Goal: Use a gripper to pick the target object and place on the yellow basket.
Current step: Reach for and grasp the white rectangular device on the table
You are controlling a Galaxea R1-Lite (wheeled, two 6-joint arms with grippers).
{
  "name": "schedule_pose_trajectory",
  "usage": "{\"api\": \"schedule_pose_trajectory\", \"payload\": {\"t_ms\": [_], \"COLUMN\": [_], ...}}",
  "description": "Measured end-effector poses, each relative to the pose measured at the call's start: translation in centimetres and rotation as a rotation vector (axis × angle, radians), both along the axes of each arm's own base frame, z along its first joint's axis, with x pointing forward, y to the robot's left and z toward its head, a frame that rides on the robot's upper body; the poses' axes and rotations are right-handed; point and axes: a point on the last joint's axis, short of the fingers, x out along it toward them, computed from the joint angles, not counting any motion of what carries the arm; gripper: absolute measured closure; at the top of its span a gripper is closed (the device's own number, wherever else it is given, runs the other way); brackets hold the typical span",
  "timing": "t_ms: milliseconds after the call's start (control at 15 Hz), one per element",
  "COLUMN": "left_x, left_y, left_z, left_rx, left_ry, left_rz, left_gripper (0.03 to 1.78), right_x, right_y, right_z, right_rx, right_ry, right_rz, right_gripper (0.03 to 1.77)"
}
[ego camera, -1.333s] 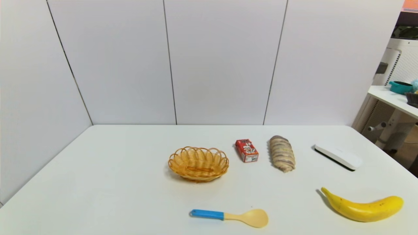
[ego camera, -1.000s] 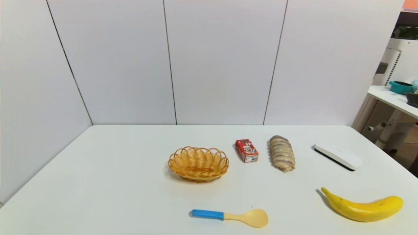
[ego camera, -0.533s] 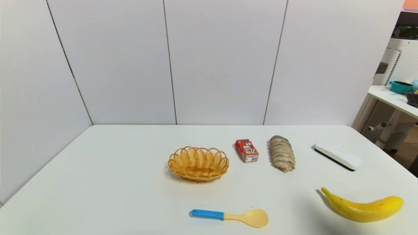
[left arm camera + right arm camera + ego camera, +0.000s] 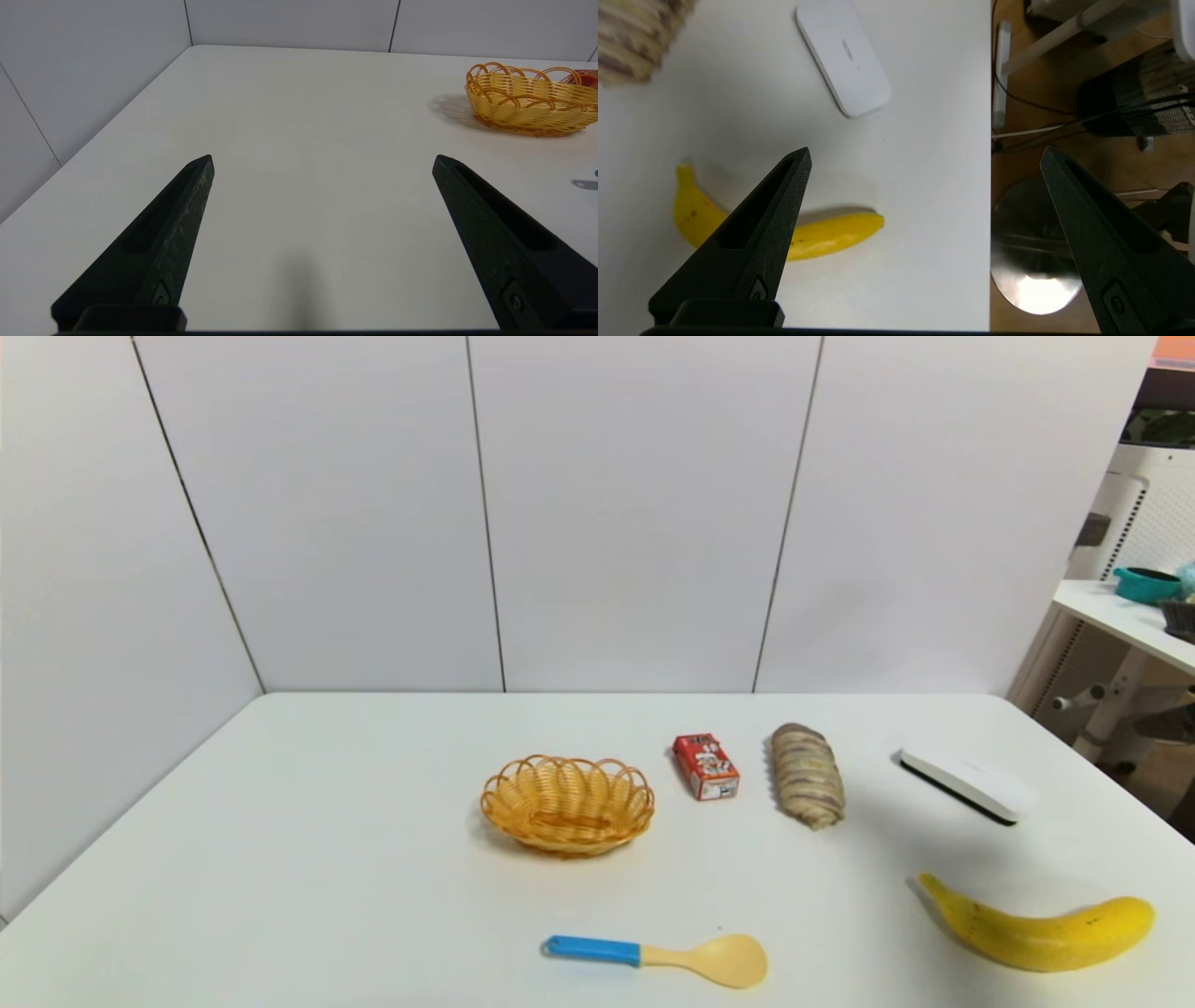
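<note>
Step in hand: the reach, judging by the layout; nothing is held and the target object (image 4: 966, 785) lies flat on the table (image 4: 327, 859) at the far right, well apart from the yellow basket (image 4: 567, 803) near the middle.
Right gripper (image 4: 924, 156): high above the table's right edge, jaws wide apart, the banana (image 4: 784, 233) below it and the target object (image 4: 843, 60) farther on.
Left gripper (image 4: 322, 161): well above the left part of the table, jaws wide apart, idle; the yellow basket (image 4: 528, 105) is off to its right.
Doing it well: bring the right gripper over the slab's middle, turn the jaws across its narrow width, descend fully before closing, since the slab is thin and smooth-looking.
Watch for: the banana (image 4: 1041, 929) just nearer, and the table edge beside the slab.
Carry path: leftward past the bread roll (image 4: 807, 775) and the red carton (image 4: 706, 766).
Hidden: neither arm shows in the head view; the slab's black underside shows only as a thin line there.
Hard to tell: how much rim the fingers (image 4: 756, 233) can catch.
</note>
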Motion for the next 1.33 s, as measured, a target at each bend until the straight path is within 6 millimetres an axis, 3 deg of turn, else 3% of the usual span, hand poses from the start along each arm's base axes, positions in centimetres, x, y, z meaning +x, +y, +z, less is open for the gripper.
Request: {"api": "schedule_pose_trajectory", "payload": {"t_ms": [400,867,1333], "left_x": [0.0,0.0,0.0], "left_y": [0.0,0.0,0.0], "left_z": [0.0,0.0,0.0], "left_rx": [0.000,0.000,0.000], "left_ry": [0.000,0.000,0.000], "left_rz": [0.000,0.000,0.000], "left_gripper": [0.12,0.12,0.12], "right_x": [3.5,8.0,12.1], "right_y": [-1.3,-2.3,-2.4], "right_z": [-1.9,-4.8,-8.8], "right_rx": [-0.031,0.085,0.055], "right_ry": [0.282,0.338,0.437], "right_rz": [0.127,0.253,0.422], "right_gripper": [0.10,0.10,0.10]}}
